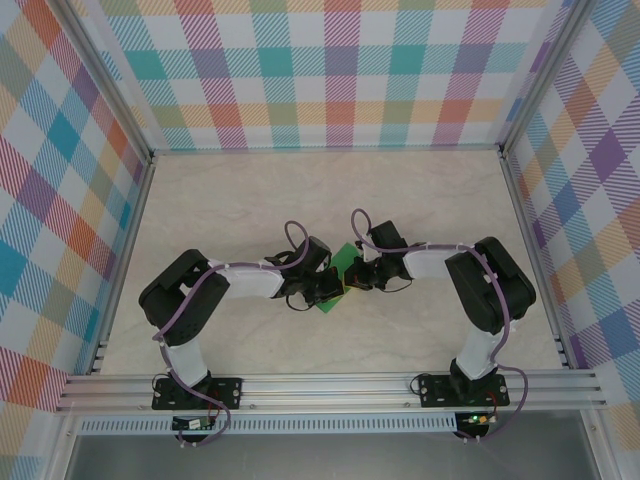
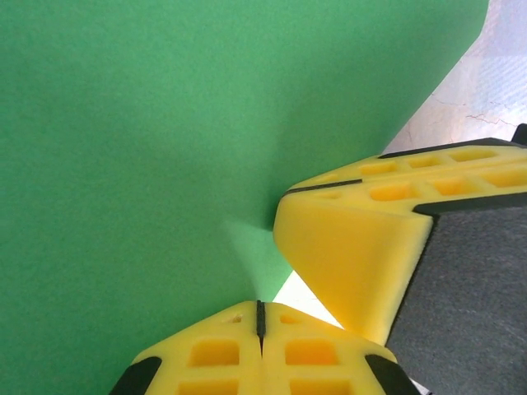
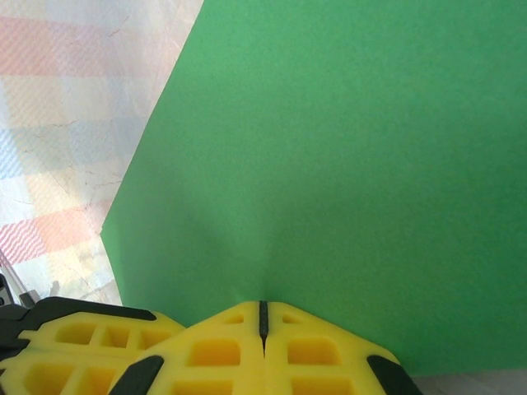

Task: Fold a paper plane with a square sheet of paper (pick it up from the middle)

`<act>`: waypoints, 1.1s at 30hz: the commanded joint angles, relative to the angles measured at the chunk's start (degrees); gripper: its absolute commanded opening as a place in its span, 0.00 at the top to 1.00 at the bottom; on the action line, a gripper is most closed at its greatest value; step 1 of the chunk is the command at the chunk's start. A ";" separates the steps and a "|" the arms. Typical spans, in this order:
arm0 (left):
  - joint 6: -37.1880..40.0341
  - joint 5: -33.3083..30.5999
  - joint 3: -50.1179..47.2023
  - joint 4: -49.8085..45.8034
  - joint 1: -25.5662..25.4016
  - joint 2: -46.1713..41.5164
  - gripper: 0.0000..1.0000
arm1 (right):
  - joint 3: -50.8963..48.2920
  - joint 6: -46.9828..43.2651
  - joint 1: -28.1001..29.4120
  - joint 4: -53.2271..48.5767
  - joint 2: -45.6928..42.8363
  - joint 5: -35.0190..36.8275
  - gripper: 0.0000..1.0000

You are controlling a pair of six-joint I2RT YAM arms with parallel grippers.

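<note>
We are pinching the paper [image 2: 148, 148] with both grippers: our left gripper [image 2: 260, 311] is clamping fully shut on one edge of it, and our right gripper [image 3: 263, 309] is clamping shut on the same sheet close by. The paper is spreading out smooth and green over the middle of the table [image 1: 330, 190].

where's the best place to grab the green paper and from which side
Pinch an edge, coming in level with the sheet. The green paper is thin and flat, with nothing else to close on; the left claw and right claw are shut on it that way.
</note>
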 commanded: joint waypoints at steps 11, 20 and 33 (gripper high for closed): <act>0.42 -2.00 -0.78 -3.22 -0.65 1.32 1.00 | -2.14 -0.34 -0.39 0.16 -0.99 0.64 1.00; 0.50 -2.69 -1.02 -7.10 -0.63 1.47 1.00 | 0.01 -1.16 -4.56 -1.72 1.51 3.92 1.00; 0.97 -3.22 -1.87 -9.01 -0.62 1.24 1.00 | 6.69 -1.48 -16.02 -7.19 4.62 8.03 1.00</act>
